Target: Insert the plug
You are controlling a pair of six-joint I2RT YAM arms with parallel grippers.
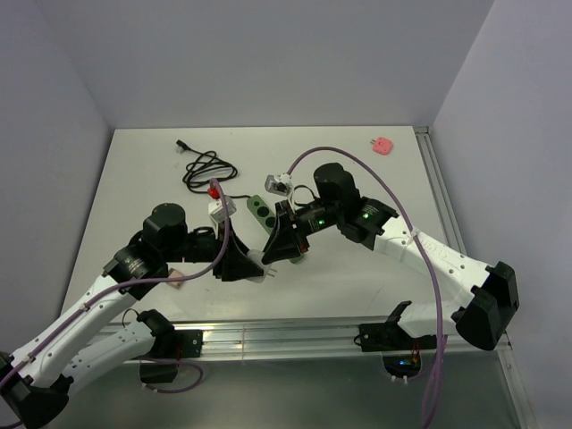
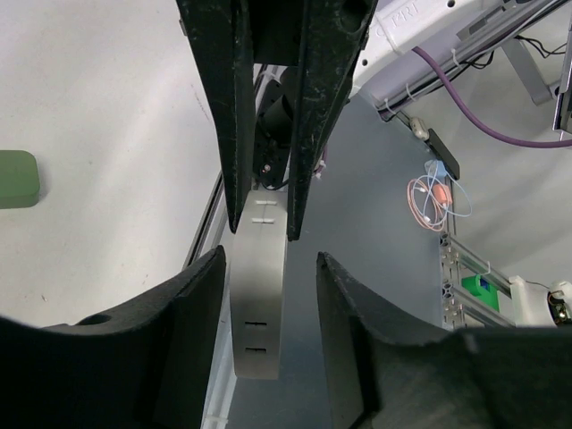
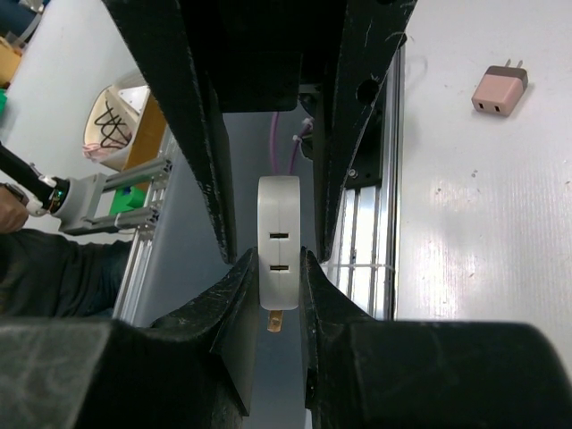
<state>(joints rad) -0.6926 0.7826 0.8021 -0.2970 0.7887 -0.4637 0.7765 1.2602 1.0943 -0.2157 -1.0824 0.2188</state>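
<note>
The white plug (image 3: 279, 234) is a flat adapter with two slots in its face and a brass prong below it. My right gripper (image 3: 278, 255) is shut on its sides. In the left wrist view the same plug (image 2: 257, 313) hangs between my left gripper's (image 2: 270, 255) fingers, which stand open around it with a clear gap on the right side. In the top view both grippers meet over the table's near middle, the left gripper (image 1: 253, 266) facing the right gripper (image 1: 279, 254), with the plug (image 1: 267, 265) between them. A green power strip (image 1: 261, 211) lies just behind them.
A pink adapter (image 1: 382, 144) lies at the far right of the table and another appears in the right wrist view (image 3: 500, 91). A coiled black cable (image 1: 207, 170) sits at the far left. A red thing shows beside the green strip (image 2: 16, 179).
</note>
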